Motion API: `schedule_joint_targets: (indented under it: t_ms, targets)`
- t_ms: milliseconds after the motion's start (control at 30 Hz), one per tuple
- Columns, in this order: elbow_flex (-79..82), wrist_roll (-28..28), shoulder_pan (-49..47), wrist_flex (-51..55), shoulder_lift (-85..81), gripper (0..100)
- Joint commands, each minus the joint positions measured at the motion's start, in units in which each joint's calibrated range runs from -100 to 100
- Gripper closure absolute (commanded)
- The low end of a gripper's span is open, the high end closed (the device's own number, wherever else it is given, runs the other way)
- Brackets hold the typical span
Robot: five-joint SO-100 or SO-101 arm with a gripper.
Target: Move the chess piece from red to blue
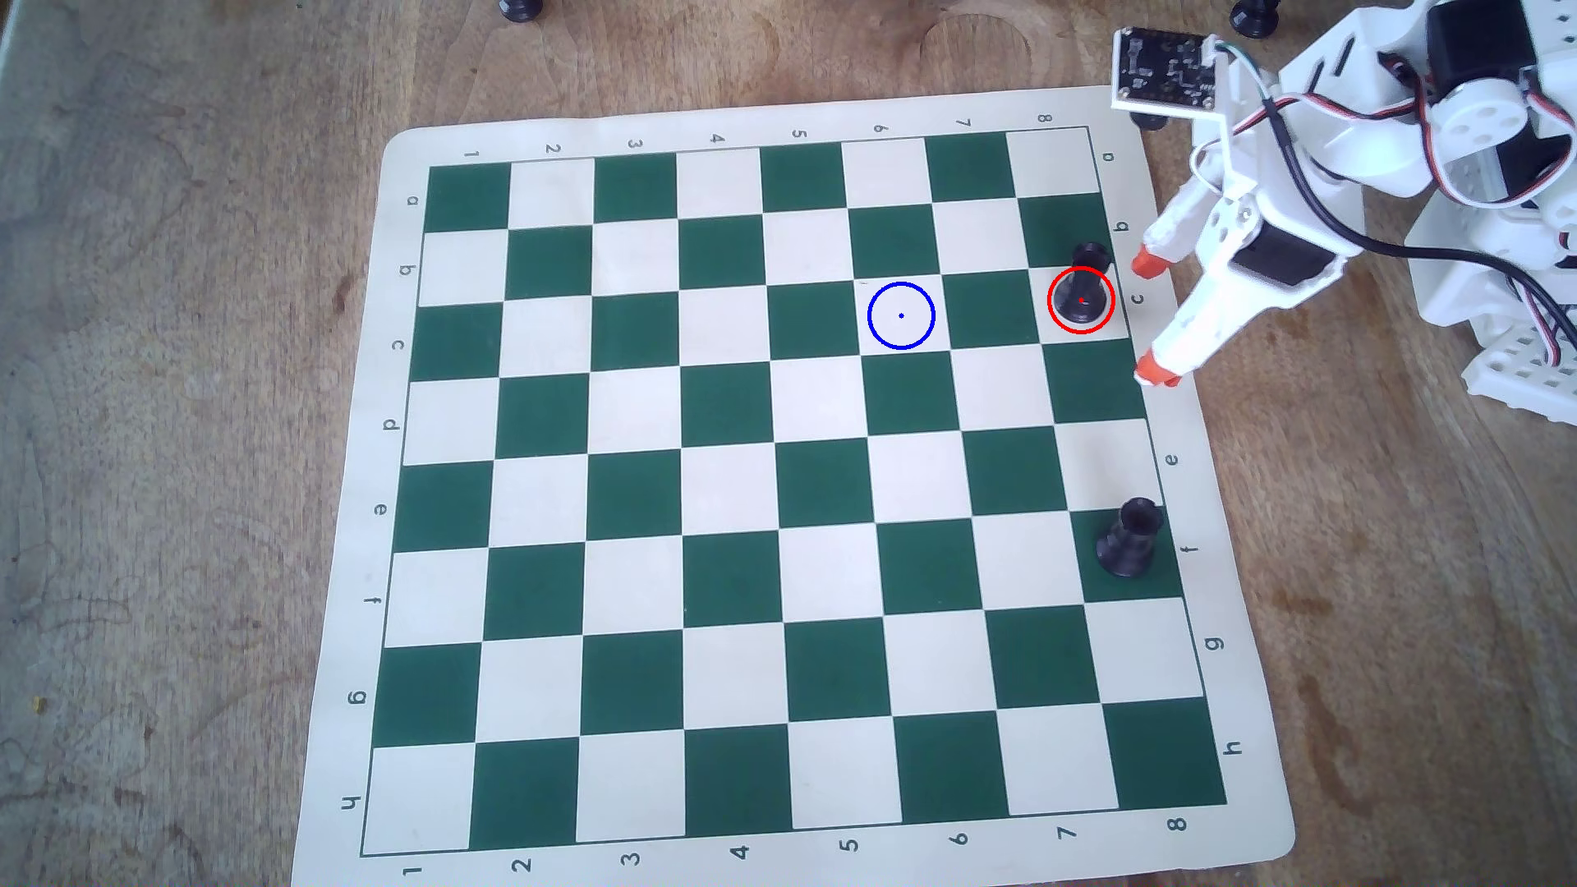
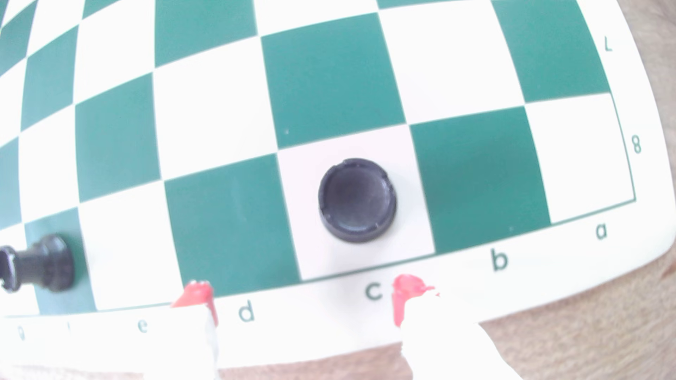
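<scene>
While the desk (image 1: 213,341) carries the chessboard (image 1: 794,478) in its middle, the pincer (image 1: 1148,317) hangs with jaws apart and empty, just off the board's right margin. Advance it level until both tips straddle the chess piece (image 1: 1082,294), standing upright inside red (image 1: 1051,290); blue (image 1: 870,317) lies empty nearer the desk's centre.
</scene>
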Motion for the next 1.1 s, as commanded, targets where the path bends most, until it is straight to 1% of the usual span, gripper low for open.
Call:
schedule_joint_targets:
  t_ms: [0,167,300,367,567,667,800,933,1067]
  targets:
    - [-1.03,0.88,1.84,-5.87,1.91,72]
    - [-2.57,2.00,3.63,-6.53,1.24,71]
    - [-2.76,2.25,4.26,-9.48,3.02,71]
    - [-2.76,2.25,4.18,-11.77,3.61,72]
    - [-2.76,2.05,3.63,-14.23,3.53,73]
    - [-1.85,1.86,3.32,-15.70,3.61,76]
    - [-1.67,1.32,2.23,-16.11,3.70,77]
    - [-0.58,0.98,1.29,-16.11,3.61,73]
    - [0.14,1.22,1.68,-16.11,3.36,74]
